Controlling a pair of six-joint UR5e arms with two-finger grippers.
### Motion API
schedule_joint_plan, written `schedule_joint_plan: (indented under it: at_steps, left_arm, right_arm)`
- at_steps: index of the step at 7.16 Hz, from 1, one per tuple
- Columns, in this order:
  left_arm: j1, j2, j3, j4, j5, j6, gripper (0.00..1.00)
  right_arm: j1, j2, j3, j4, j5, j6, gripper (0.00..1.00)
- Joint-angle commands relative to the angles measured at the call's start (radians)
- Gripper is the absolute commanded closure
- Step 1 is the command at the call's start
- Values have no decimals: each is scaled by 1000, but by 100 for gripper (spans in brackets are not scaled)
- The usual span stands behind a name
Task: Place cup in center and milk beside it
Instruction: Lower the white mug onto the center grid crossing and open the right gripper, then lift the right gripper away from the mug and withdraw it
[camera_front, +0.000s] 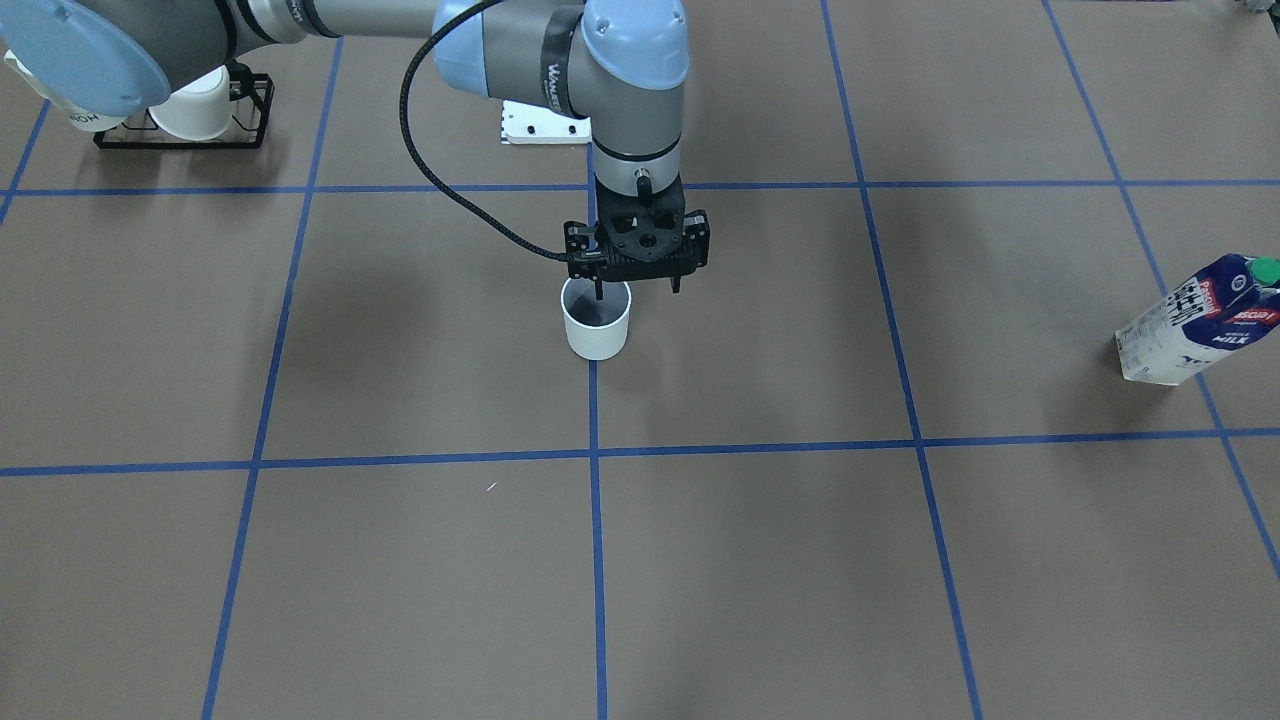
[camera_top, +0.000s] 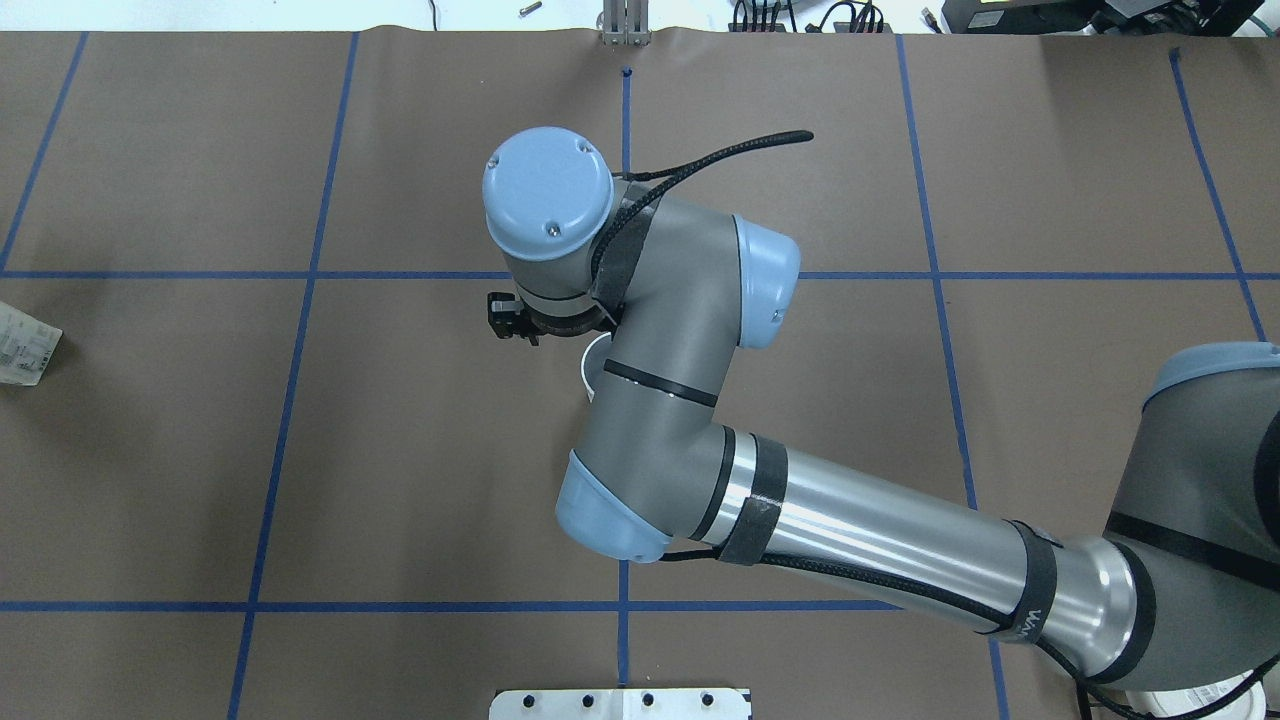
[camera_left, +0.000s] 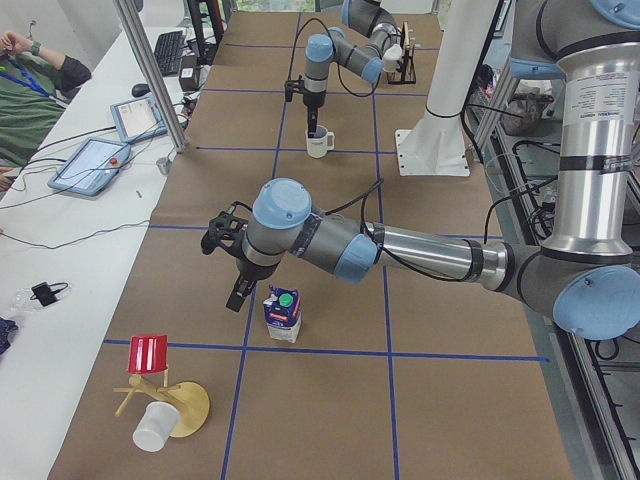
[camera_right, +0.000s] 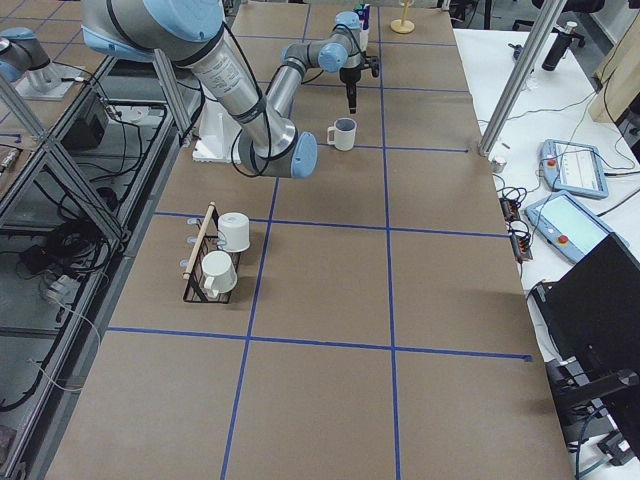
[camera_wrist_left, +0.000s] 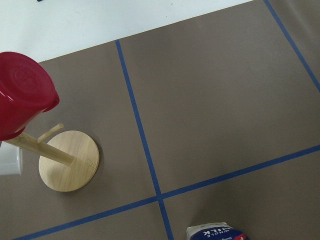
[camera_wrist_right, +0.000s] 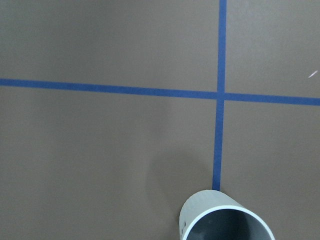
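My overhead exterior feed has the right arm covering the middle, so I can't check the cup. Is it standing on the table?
Observer: Yes; the cup stands upright on a blue tape line in the front-facing view.
Operator: And the right gripper?
Observer: The right gripper is open just above it, both of its fingers clear of the rim.
Operator: Where's the left arm?
Observer: In the exterior left view the left gripper hangs close to the upright milk; it is open.
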Motion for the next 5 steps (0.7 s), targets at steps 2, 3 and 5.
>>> schedule_joint_plan:
  at_steps: [2,3,5]
  left_arm:
    - [2,-2,-3,0,-2,-1,2]
    - [1,-2,-10,0,-5,-1,1]
    - [2,-3,-3,-2,-25,9,1]
  right_arm:
    - [233,-71,126,-72,77,-162,0]
    - [366,-146,127,-64,138,-351,0]
    - [641,-366,119,20,318,-706,0]
